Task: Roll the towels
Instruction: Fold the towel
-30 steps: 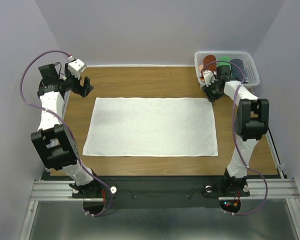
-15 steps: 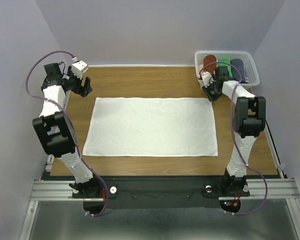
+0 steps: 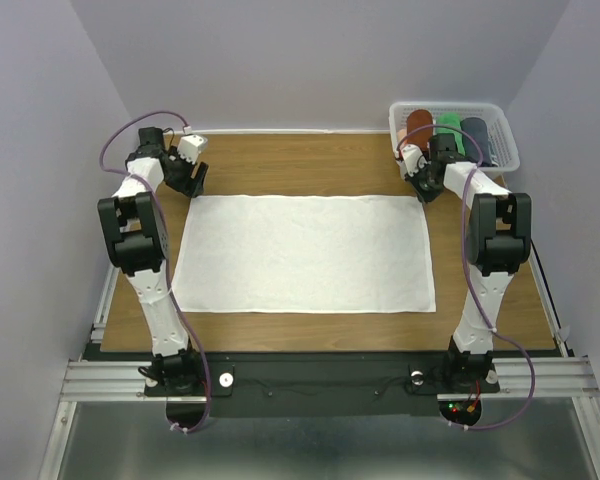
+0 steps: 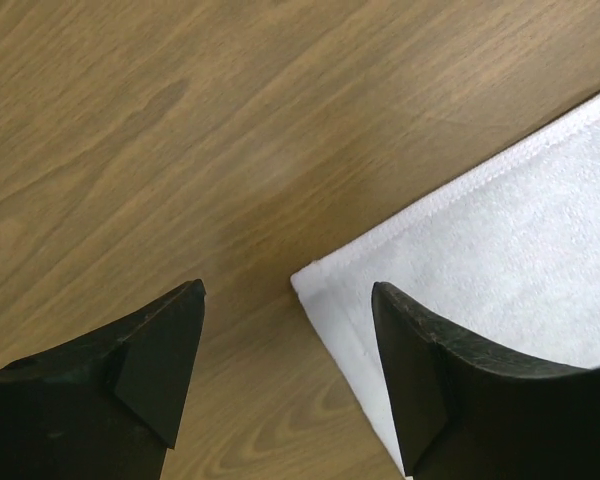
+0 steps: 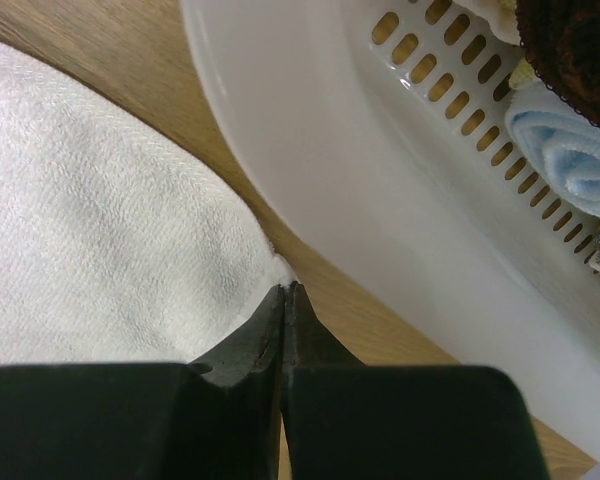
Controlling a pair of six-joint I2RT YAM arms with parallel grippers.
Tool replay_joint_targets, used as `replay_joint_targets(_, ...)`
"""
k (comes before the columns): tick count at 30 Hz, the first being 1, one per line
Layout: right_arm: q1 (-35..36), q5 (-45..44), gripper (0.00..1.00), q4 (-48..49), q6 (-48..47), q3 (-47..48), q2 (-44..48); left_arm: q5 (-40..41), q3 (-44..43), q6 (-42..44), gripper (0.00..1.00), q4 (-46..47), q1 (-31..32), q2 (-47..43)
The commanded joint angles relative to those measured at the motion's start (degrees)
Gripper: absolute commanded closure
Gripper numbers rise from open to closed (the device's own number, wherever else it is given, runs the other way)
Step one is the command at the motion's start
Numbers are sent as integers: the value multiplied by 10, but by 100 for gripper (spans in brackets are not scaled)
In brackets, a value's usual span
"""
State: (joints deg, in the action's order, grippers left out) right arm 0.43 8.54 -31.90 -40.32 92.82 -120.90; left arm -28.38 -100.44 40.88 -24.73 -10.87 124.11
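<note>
Lying flat on the counter (image 3: 300, 165): white towel (image 3: 300, 255), spread for rolling. Right claw (image 5: 283, 290) clenched on its far-right corner; left claw (image 4: 288, 292) released, straddling the far-left corner, seemingly to pinch it.

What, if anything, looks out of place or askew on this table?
Nothing stands out: the white towel lies flat and smooth on the table, and the basket sits upright at its far right corner.

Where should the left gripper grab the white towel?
Take the white towel by its far-left corner, from above. It lies flat on the table, so only a hemmed corner can be pinched, and this one sits between the open fingers of the left gripper.
</note>
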Motion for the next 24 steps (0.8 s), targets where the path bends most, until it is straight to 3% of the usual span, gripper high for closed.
replay_joint_targets(1, 3, 13, 99, 18, -8, -9, 29, 41, -41, -8, 21, -8, 11, 9)
replay_joint_targets(6, 3, 13, 99, 18, -7, -10, 37, 55, -40, -11, 25, -13, 13, 26)
replay_joint_targets(15, 5, 16, 98, 19, -5, -3, 37, 62, -24, -4, 48, -32, 13, 43)
replay_joint_targets(17, 9, 10, 81, 18, -6, -3, 37, 67, -28, -4, 49, -38, 13, 50)
replay_joint_targets(18, 9, 10, 61, 18, -6, -4, 37, 65, -28, -5, 51, -40, 13, 51)
replay_joint_targets(21, 11, 6, 52, 19, -6, -3, 30, 65, -29, -5, 51, -41, 13, 53)
replay_joint_targets(24, 11, 3, 52, 19, -7, 3, 17, 66, -29, -5, 51, -43, 13, 53)
